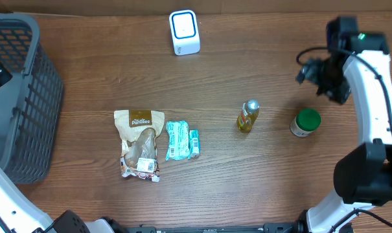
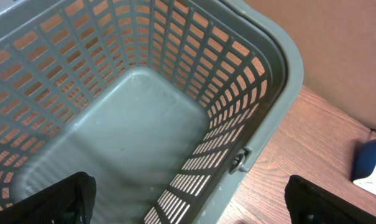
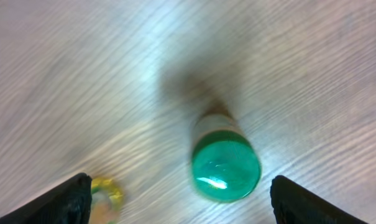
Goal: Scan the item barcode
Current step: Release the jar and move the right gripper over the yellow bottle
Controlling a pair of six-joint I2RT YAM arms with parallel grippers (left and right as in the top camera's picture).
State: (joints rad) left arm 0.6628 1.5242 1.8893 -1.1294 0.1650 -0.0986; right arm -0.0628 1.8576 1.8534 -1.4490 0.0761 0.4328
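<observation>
With fingers (image 3: 63, 202) spread empty on right gripper (image 3: 179, 182) and left gripper (image 2: 188, 182), the small green-lidded jar (image 3: 226, 163) is judged next to be grasped for scanning.

Your table (image 1: 280, 188) is brown wood grain, smooth with a faint sheen. At its left edge the basket (image 1: 27, 97) is matt grey plastic lattice. Near the far edge the scanner (image 1: 184, 32) is glossy white plastic. The jar (image 1: 305, 122) has a shiny green lid (image 3: 225, 169), the bottle (image 1: 247, 116) looks clear and glossy, and the pouch (image 1: 140, 142) and 2 teal packets (image 1: 181, 140) are crinkled film.
</observation>
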